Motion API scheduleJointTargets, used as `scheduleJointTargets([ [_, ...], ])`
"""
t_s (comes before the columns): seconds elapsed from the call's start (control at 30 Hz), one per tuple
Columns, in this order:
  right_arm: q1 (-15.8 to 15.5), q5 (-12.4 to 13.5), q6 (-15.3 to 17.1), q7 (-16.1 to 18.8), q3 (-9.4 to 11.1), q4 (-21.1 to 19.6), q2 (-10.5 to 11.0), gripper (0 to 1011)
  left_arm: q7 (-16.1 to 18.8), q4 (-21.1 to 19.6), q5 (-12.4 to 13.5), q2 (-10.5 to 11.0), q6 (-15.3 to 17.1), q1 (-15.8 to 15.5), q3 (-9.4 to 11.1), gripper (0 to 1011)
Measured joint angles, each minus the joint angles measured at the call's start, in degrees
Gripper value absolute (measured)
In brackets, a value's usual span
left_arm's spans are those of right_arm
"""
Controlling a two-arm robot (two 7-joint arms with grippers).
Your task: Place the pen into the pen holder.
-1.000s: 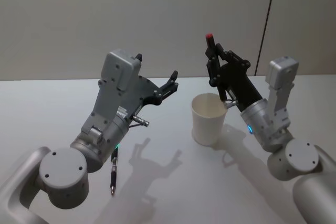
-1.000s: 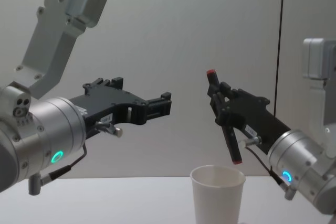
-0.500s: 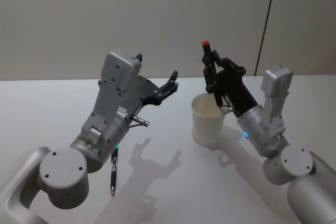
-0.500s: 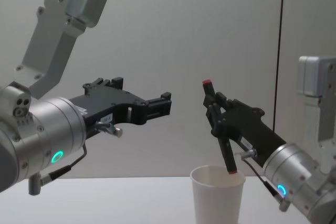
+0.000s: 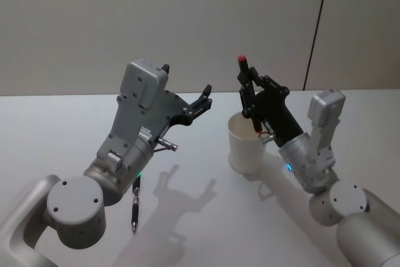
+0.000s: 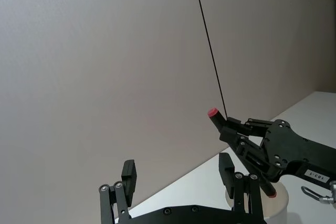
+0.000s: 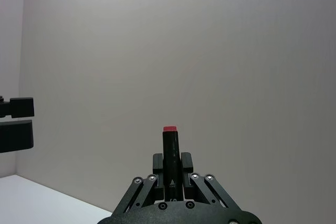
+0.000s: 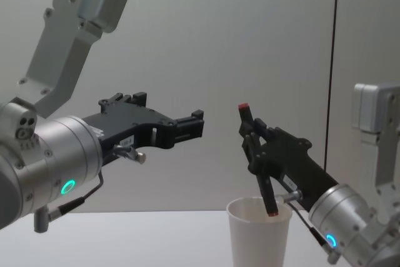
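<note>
The right gripper (image 8: 255, 148), its fingers pinched on a dark pen (image 8: 267, 197) just below the red cap, has come down and swung toward the robot's left over the last second. It now holds the pen tilted, cap up, with the lower tip dipped at the mouth of the white paper cup (image 8: 253, 242). A second ago that tip hung clear above the rim on the cup's right side. From the head camera the right gripper (image 5: 249, 95) stands over the cup's right edge, and the pen (image 5: 255, 120) runs down into the opening of the paper cup (image 5: 244, 151), which stands upright on the table (image 5: 62, 129) between the two arms. Whether the tip is truly inside or only level with the rim is hard to tell from the side, though it looks just inside. That puts the job close to its end: what seems left is a little more lowering and then letting go, with care that the slanted pen does not catch the rim or tip the light cup. The left gripper (image 5: 203, 101) has stayed put, raised well clear with its fingers spread and holding nothing. A second pen (image 5: 134, 204) lies on the table beneath the left arm.
</note>
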Motion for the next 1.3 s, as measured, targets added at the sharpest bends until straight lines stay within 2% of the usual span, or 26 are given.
scheduleJointTargets([
  [0.97, 5.1, 3.1, -10.1, 3.1, 1.3, 14.2, -2.3, 184, 0.0, 0.0, 0.0, 0.0, 0.0, 0.0, 0.0, 1000],
  [1.03, 5.9, 3.3, -11.4, 3.4, 1.6, 16.1, -2.7, 184, 0.0, 0.0, 0.0, 0.0, 0.0, 0.0, 0.0, 1000],
  [1.3, 7.1, 3.5, -13.0, 3.6, 2.0, 18.6, -3.1, 184, 0.0, 0.0, 0.0, 0.0, 0.0, 0.0, 0.0, 1000],
])
